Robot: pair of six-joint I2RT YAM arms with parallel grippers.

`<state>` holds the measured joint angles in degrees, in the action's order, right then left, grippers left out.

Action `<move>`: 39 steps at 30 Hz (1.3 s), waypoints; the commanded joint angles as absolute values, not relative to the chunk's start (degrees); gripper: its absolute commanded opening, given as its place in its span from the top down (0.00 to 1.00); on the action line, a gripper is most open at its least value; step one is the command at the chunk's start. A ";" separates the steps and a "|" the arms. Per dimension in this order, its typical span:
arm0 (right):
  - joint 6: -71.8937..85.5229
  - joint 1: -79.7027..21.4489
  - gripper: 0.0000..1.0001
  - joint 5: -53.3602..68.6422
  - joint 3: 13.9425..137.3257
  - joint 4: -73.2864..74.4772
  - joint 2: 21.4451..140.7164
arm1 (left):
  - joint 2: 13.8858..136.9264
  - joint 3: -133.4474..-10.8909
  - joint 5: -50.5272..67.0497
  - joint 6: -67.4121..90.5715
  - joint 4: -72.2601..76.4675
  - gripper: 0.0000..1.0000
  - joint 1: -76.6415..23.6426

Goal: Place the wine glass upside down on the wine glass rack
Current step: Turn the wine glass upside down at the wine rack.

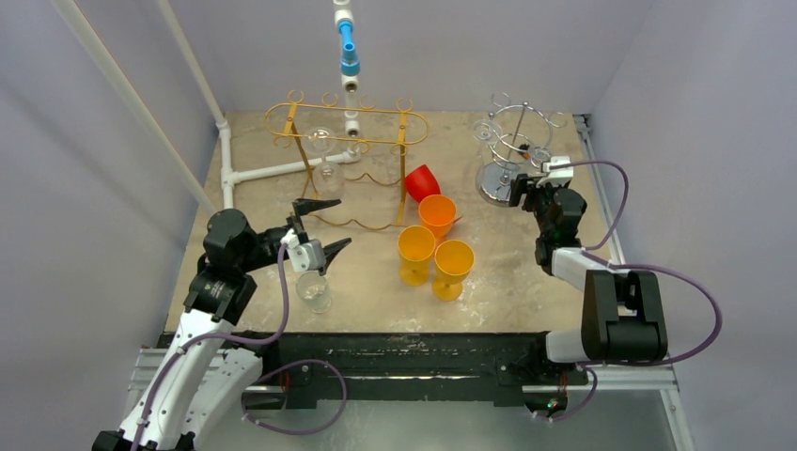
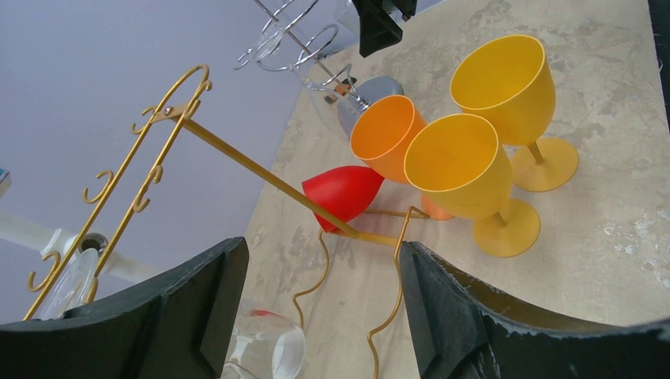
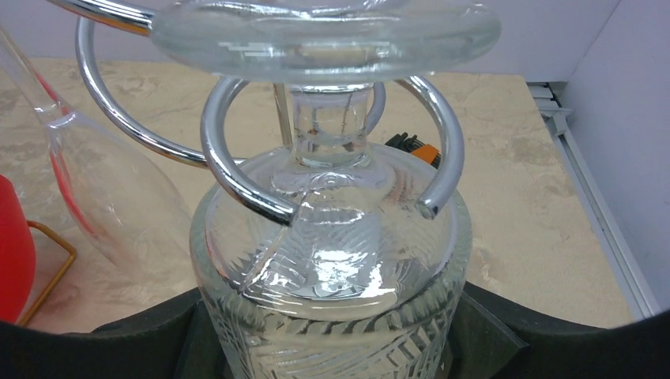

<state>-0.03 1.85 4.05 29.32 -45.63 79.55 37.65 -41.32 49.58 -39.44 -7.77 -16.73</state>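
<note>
- Left hand [image 1: 342, 223] hangs wide open, empty, above the bench [image 1: 526, 291].
- Its fingers [image 2: 182, 316] frame the gold rack [image 2: 178, 113].
- Right hand [image 3: 332, 328] is opening around the inverted wine glass [image 3: 332, 237], stem inside the chrome ring [image 3: 225, 178]; releasing before the foot seats could drop it.

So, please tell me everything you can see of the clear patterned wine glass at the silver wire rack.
The clear patterned wine glass looks like cut glass, with leaf-like lines on its bowl. It is upside down: round foot at the top, stem below it, bowl lowest. The stem passes through an open ring of the silver wire rack, with the foot above the ring. The black fingers of the right claw flank the bowl; whether they press it, I cannot tell.
</note>
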 commanded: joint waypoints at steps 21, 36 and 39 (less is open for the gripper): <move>-0.89 1.96 0.01 1.34 32.46 -43.15 76.10 | 37.42 -42.30 48.87 -38.49 -4.91 0.25 -16.52; 5.44 0.87 0.01 3.79 46.14 4.35 52.96 | 37.76 -44.39 50.54 -37.01 -9.70 0.23 -16.52; 7.89 0.88 0.01 3.79 51.88 8.37 52.86 | 38.41 -45.28 50.09 -34.86 -9.95 0.23 -16.52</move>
<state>4.14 1.02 4.05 44.62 -1.78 53.49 37.91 -41.78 49.21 -38.46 -9.85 -16.73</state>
